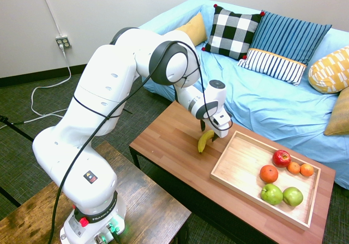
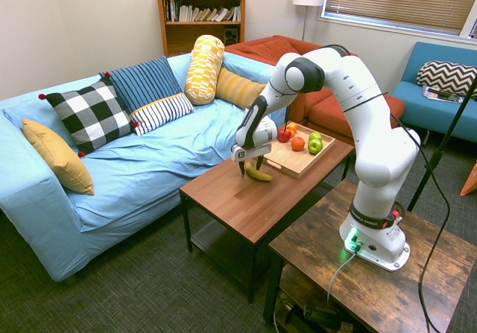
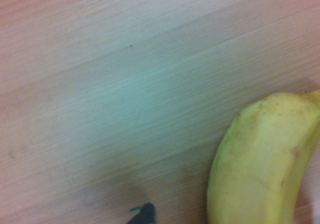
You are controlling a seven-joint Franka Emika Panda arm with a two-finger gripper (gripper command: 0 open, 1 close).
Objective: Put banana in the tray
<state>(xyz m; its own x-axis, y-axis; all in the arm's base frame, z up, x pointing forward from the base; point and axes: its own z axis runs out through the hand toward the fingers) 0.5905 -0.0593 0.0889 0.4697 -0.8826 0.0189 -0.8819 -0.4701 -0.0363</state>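
From the first exterior view, the white robot arm is reaching down over the reddish-brown wooden bench (image 1: 174, 146), and its hand (image 1: 210, 136) is sitting right at the upper end of the curved yellow banana (image 1: 205, 141), which is lying on the bench just beside the near edge of the large shallow light-wood tray (image 1: 240, 170). The tray is already holding a red apple (image 1: 281, 158), a large orange (image 1: 268, 173), two small oranges (image 1: 300, 168) and two green apples (image 1: 281, 195), all gathered toward its far end, so the near part is looking bare. From the second exterior view, the hand (image 2: 250, 167) is hanging low over the bench (image 2: 246, 206) with dark fingers pointing down on either side of the banana (image 2: 258, 174); the jaws are looking parted around it, though I cannot tell whether they are already pressing on the fruit. The banana is appearing to rest on the wood here, short of the tray (image 2: 294, 165). In the wrist view, the banana (image 3: 260, 164) is filling one corner, close and blurred, against pale wood grain. Judging by all this, the task is at the grasping step: the fruit is not yet in the tray, and closing, lifting, carrying across and setting down are all left to do.
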